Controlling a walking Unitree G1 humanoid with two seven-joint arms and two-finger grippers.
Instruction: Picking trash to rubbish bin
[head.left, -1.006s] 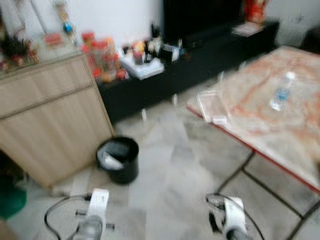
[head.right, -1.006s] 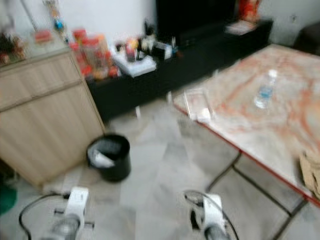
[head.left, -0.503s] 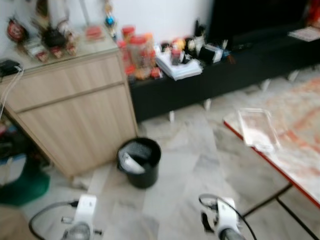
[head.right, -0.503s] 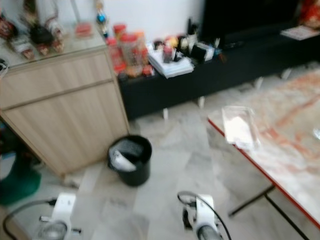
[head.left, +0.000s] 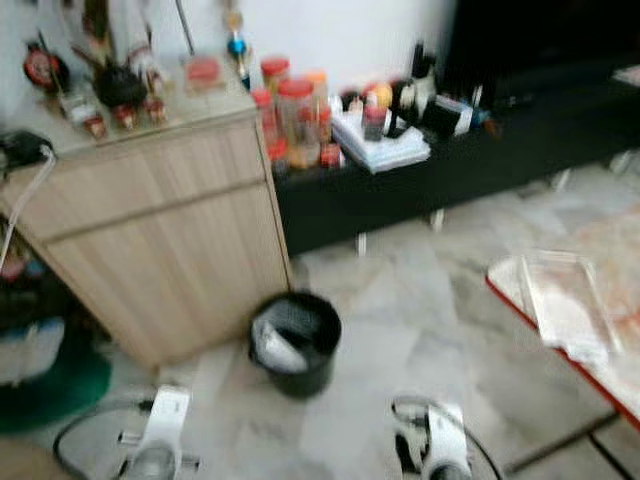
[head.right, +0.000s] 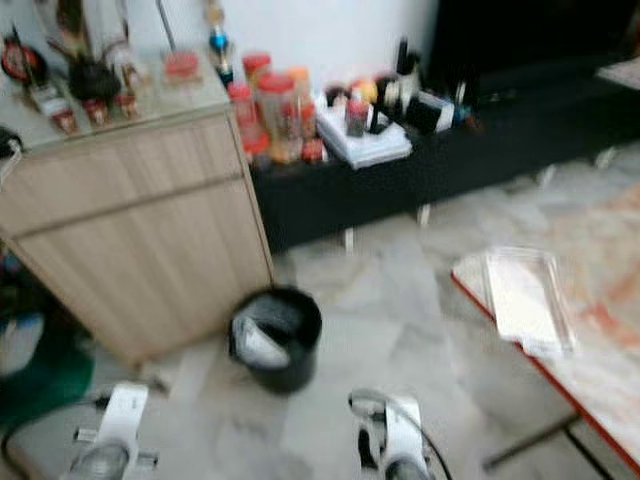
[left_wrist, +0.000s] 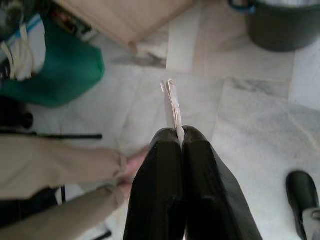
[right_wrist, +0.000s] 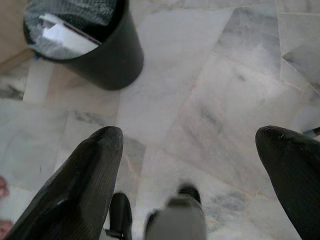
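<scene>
A black rubbish bin (head.left: 295, 343) stands on the marble floor beside a wooden cabinet, with white paper and plastic inside it. The bin also shows in the right wrist view (right_wrist: 85, 42). My left gripper (left_wrist: 178, 137) hangs low over the floor, shut on a thin piece of white paper trash (left_wrist: 172, 104) that sticks out past the fingertips. My right gripper (right_wrist: 187, 150) hangs low with its fingers (right_wrist: 82, 180) wide apart and nothing between them. Both silver wrists show at the bottom of the eye views, the left arm (head.left: 160, 440) and the right arm (head.left: 437, 450).
A wooden cabinet (head.left: 160, 235) stands to the left of the bin. A low black TV bench (head.left: 440, 165) with jars and books runs along the wall. A marble table with a red edge (head.left: 590, 330) carries a clear tray on the right. A person's feet (left_wrist: 135, 162) and a green bag (left_wrist: 55, 75) show in the left wrist view.
The camera has swung to the left, so the bin and cabinet now sit nearer the middle and the table has slid to the right edge. The bottle on the table has left the picture.
</scene>
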